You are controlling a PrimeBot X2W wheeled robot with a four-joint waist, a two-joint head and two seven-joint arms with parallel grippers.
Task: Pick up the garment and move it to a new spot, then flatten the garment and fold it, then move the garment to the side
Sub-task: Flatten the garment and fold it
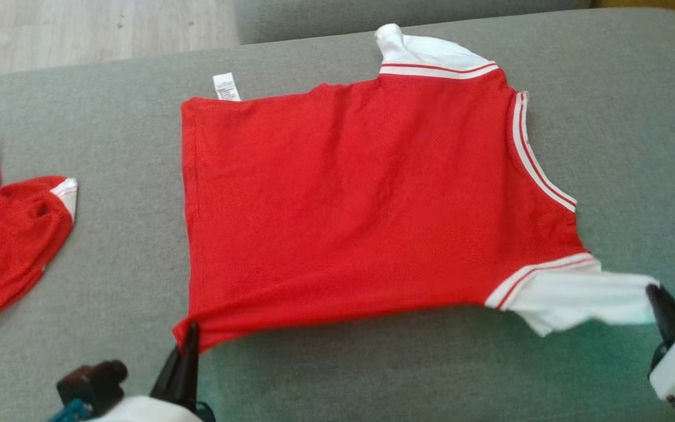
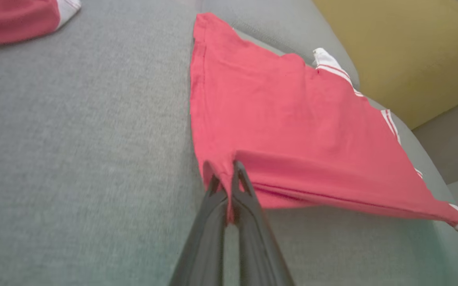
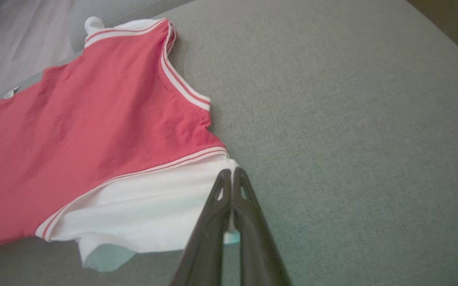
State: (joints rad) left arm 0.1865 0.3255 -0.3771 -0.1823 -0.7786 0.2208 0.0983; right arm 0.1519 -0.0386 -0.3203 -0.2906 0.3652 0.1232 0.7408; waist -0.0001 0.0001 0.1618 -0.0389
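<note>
The garment [image 1: 349, 193] is a red shirt with white sleeves and striped trim, spread over a grey sofa cushion [image 1: 419, 375]. Its near edge is lifted off the cushion and pulled taut. My left gripper [image 1: 188, 337] is shut on the garment's near hem corner; in the left wrist view the left gripper [image 2: 227, 176] pinches red cloth of the garment [image 2: 284, 127]. My right gripper [image 1: 654, 296] is shut on the near white sleeve [image 1: 578, 293]. In the right wrist view the right gripper [image 3: 231, 176] clamps that white sleeve [image 3: 153, 214].
A second red garment [image 1: 3, 240] lies crumpled at the cushion's left, also seen as the second red garment [image 2: 14, 18]. Pale wooden floor [image 1: 91, 29] lies beyond the cushion. A mustard cushion [image 2: 404, 51] sits at the far side. Bare grey cushion spreads on the right [image 3: 352, 119].
</note>
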